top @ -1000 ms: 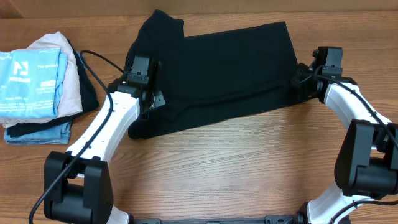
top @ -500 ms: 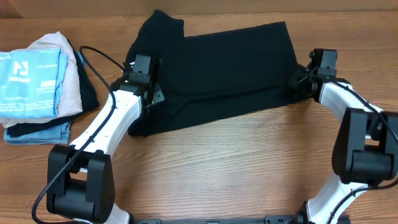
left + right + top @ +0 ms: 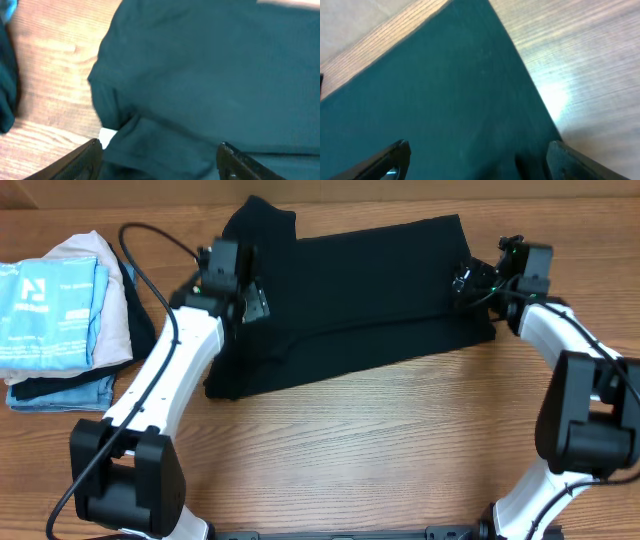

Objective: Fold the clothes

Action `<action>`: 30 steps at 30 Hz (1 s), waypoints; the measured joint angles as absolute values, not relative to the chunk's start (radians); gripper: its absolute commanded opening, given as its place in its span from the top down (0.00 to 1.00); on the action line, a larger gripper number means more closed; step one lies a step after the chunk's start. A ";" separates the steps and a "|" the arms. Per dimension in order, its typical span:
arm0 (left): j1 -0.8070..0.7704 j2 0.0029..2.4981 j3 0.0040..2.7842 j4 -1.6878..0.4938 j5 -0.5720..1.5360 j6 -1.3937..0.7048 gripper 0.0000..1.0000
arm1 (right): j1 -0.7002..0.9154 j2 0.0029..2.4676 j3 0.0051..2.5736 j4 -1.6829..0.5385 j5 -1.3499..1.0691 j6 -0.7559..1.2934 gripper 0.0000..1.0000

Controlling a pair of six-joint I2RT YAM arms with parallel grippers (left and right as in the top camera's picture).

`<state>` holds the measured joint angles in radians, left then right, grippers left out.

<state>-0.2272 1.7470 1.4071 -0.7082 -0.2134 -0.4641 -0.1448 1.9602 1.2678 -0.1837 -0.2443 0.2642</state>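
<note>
Overhead, the black T-shirt (image 3: 370, 290) lies flat across the far middle of the wooden table (image 3: 380, 450). The left gripper (image 3: 250, 298) and right gripper (image 3: 465, 280) hang over its two ends, both spread wide (the wrist views show nothing pinched). A pile of folded garments (image 3: 60, 310) lies at the table's left edge.

The hand (image 3: 159, 148), spread wide, hovers over the dark T-shirt (image 3: 215, 70) on the wooden table (image 3: 52, 75).

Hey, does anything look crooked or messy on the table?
The black T-shirt lies askew, its fold uneven: a sleeve pokes out at the far left and the near left corner is bunched. A small white bit, perhaps a label, peeks out at its left edge.
</note>
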 measured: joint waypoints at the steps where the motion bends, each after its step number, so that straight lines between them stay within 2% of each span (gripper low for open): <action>1: -0.227 1.747 1.447 -0.737 -0.188 -0.463 0.96 | -0.154 1.928 1.284 -0.263 -0.252 0.253 0.76; 2: -0.227 1.747 1.475 -0.772 -0.156 -0.463 0.96 | -0.161 1.901 1.296 -0.334 -0.257 0.249 0.91; 3: -0.226 1.747 1.492 -0.821 -0.101 -0.463 0.96 | -0.171 1.863 1.304 -0.398 -0.258 0.242 0.96; 7: -0.229 1.757 1.485 -0.917 0.058 -0.464 0.96 | -0.209 1.818 1.313 -0.565 -0.265 0.229 0.96; 12: -0.300 1.834 1.444 -0.928 0.125 -0.464 0.96 | -0.212 1.873 1.312 -0.533 -0.264 0.144 0.96; 17: -0.327 1.885 1.437 -0.906 0.139 -0.464 0.96 | -0.212 2.019 1.311 -0.495 -0.262 0.115 0.96; 23: -0.354 1.954 1.436 -0.870 0.094 -0.468 0.96 | -0.212 2.051 1.307 -0.500 -0.263 0.108 0.96; 30: -0.354 2.082 1.441 -0.880 0.079 -0.468 0.96 | -0.212 2.043 1.327 -0.656 -0.216 0.108 0.96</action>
